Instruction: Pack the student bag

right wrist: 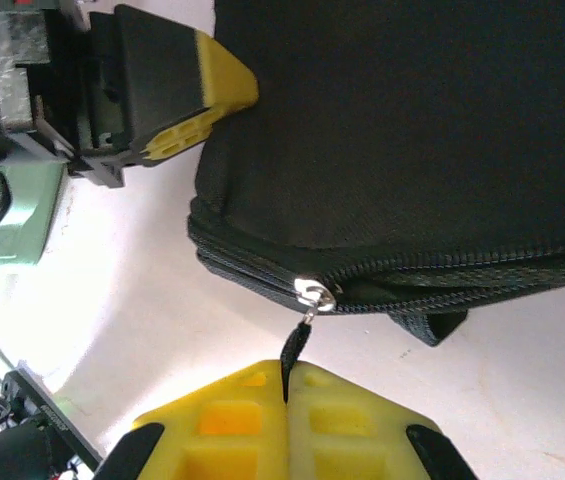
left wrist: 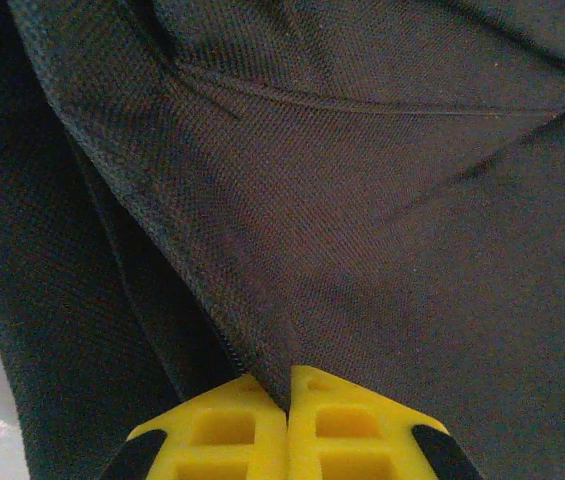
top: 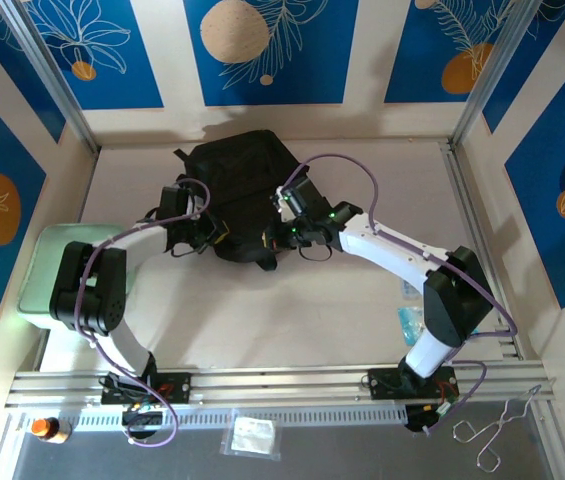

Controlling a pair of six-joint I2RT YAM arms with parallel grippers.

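Lying flat, student bag (top: 234,180), long axis near-to-far, zipper pull (right wrist: 307,295) nearside.

Student bag (top: 237,190): black, fine woven texture; zip slider (right wrist: 314,293) silver. Left gripper (left wrist: 288,395) and right gripper (right wrist: 285,385): yellow, black at edges. Wall panels (top: 272,50): blue, white leaf outlines, orange and tan discs. Table (top: 292,320): off-white. Box (top: 42,270) at left: pale green, possibly.

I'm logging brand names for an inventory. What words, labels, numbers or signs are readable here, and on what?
None can be read.
Backpack: plain black fabric, no label or logo visible.
Small packet at the near edge: may carry print, too small to tell.
Wall panels: leaf and circle patterns, no lettering.
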